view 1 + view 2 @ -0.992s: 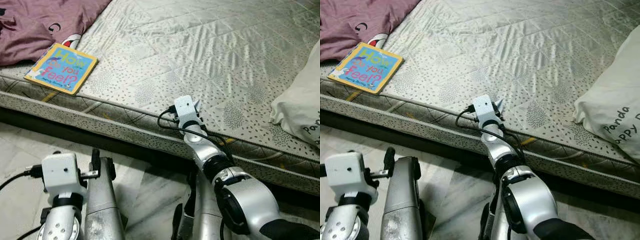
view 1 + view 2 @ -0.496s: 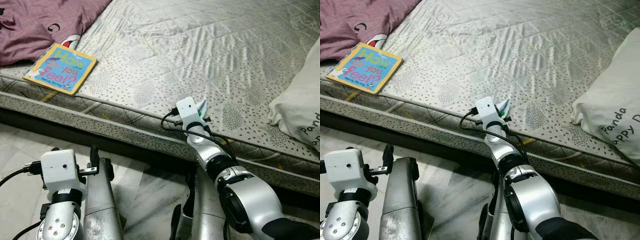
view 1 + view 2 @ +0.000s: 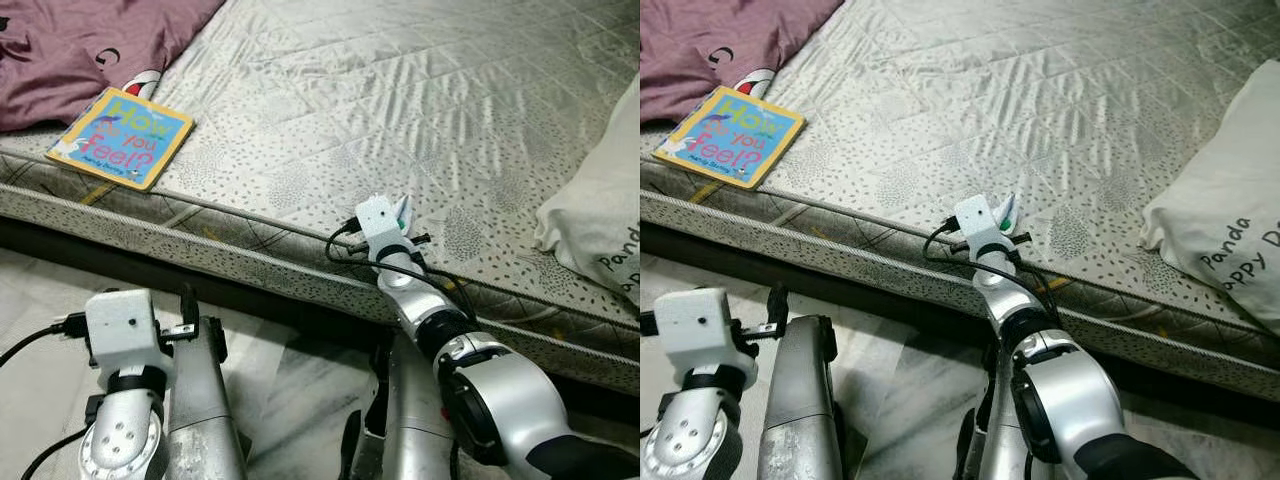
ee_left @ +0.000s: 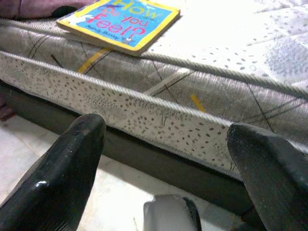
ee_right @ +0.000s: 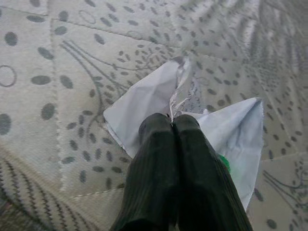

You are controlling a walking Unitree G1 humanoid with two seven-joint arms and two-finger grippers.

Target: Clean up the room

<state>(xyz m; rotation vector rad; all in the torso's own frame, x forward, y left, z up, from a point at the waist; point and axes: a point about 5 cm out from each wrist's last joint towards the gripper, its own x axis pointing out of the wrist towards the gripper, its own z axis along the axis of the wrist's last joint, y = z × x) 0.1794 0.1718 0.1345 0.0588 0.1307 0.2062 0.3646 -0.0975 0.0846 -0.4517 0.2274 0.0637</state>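
Right gripper pinched on a scrap of wrapper at the mattress edge.

From the head, you see the right gripper on the mattress near its front edge, at a pale wrapper. From the right wrist, fingers pressed together on its crumpled fold, probably thin, light and limp. From the left wrist, left gripper spread wide, empty.

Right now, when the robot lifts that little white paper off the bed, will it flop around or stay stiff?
Probably floppy: the white paper looks thin, creased and torn where the right tool pinches it. It likely weighs almost nothing, since it lies crumpled without denting the mattress. It could tear further if tugged hard.
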